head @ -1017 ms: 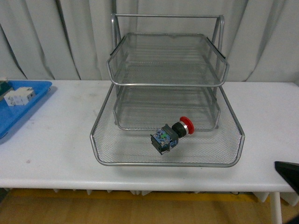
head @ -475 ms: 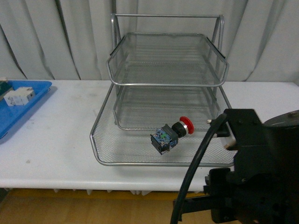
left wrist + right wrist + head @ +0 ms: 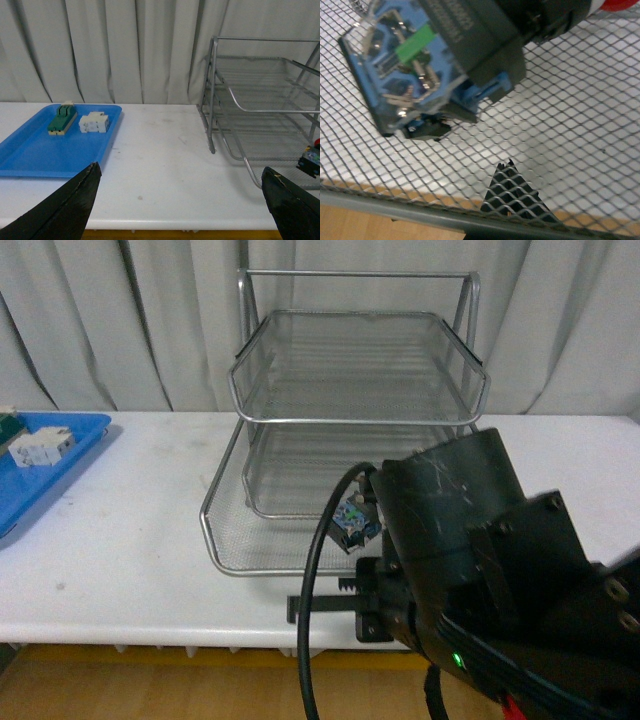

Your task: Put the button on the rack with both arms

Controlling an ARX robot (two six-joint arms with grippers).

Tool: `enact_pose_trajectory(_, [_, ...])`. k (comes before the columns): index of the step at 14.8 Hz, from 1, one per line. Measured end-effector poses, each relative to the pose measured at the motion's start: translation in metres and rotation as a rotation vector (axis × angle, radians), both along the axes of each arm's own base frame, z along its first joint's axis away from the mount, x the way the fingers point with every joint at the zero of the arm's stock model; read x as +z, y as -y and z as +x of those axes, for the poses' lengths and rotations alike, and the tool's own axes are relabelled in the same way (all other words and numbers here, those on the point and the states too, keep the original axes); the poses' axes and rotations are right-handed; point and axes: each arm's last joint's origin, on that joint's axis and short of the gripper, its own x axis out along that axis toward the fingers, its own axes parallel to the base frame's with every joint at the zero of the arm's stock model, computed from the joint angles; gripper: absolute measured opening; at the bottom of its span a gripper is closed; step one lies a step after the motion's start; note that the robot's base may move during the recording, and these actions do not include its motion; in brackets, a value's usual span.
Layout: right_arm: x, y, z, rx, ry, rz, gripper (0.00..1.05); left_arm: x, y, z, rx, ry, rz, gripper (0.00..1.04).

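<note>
the right arm fills the lower right of the front view, a bulky black body with a cable looping down its left side, and it hides most of the pulled-out bottom tray of the rack. just past its upper left edge a corner of the button shows, lying on the mesh of that bottom tray. in the right wrist view the button fills the upper left of the frame, its bluish label face and black body resting on the mesh, with a dark fingertip showing through the mesh at lower centre; i cannot tell whether the right gripper is parted or closed. in the left wrist view the left gripper is spread wide and holds nothing, its tips at the lower corners, the rack at right, and a blue tray at left holding a green block and a white block.
</note>
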Motion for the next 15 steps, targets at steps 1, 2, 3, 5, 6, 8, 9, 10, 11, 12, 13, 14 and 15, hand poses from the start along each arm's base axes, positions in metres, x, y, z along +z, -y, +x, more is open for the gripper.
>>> enact_pose_trajectory(1, [0.005, -0.003, 0.013, -0.013, 0.017, 0.008, 0.02, 0.0, 0.0, 0.0, 0.0, 0.001, 0.0, 0.98])
enact_pose_trajectory(2, [0.011, -0.005, 0.027, -0.029, 0.038, 0.011, 0.02, 0.0, 0.0, 0.0, 0.0, 0.0, 0.0, 0.98])
enact_pose_trajectory(3, [0.019, -0.008, 0.048, -0.045, 0.072, 0.012, 0.02, 0.0, 0.0, 0.0, 0.0, 0.0, 0.0, 0.98])
enact_pose_trajectory(5, [0.016, -0.009, 0.08, -0.077, 0.091, -0.018, 0.02, 0.0, 0.0, 0.0, 0.0, 0.0, 0.0, 0.98])
enact_pose_trajectory(6, [0.014, -0.009, 0.091, -0.084, 0.1, -0.025, 0.02, 0.0, 0.0, 0.0, 0.0, 0.0, 0.0, 0.98])
enact_pose_trajectory(8, [0.016, -0.011, 0.104, -0.088, 0.128, -0.027, 0.02, 0.0, 0.0, 0.0, 0.0, 0.0, 0.0, 0.98])
enact_pose_trajectory(9, [0.018, -0.01, 0.104, -0.079, 0.16, -0.027, 0.02, 0.0, 0.0, 0.0, 0.0, 0.0, 0.0, 0.98])
enact_pose_trajectory(10, [0.018, -0.005, 0.093, -0.074, 0.157, -0.028, 0.02, 0.0, 0.0, 0.0, 0.0, 0.0, 0.0, 0.98])
enact_pose_trajectory(11, [0.02, 0.0, 0.082, -0.073, 0.171, -0.023, 0.02, 0.0, 0.0, 0.0, 0.0, 0.0, 0.0, 0.98])
enact_pose_trajectory(12, [0.026, 0.01, 0.061, -0.063, 0.2, -0.003, 0.02, 0.0, 0.0, 0.0, 0.0, 0.0, 0.0, 0.98])
enact_pose_trajectory(13, [0.035, 0.019, 0.041, -0.038, 0.248, 0.025, 0.02, 0.0, 0.0, 0.0, 0.0, 0.0, 0.0, 0.98])
enact_pose_trajectory(14, [0.043, 0.024, 0.031, -0.036, 0.28, 0.037, 0.11, 0.0, 0.0, 0.0, 0.0, 0.0, 0.0, 0.98])
enact_pose_trajectory(15, [0.046, 0.027, 0.03, -0.087, 0.453, 0.038, 0.09, 0.0, 0.0, 0.0, 0.0, 0.002, 0.0, 0.98])
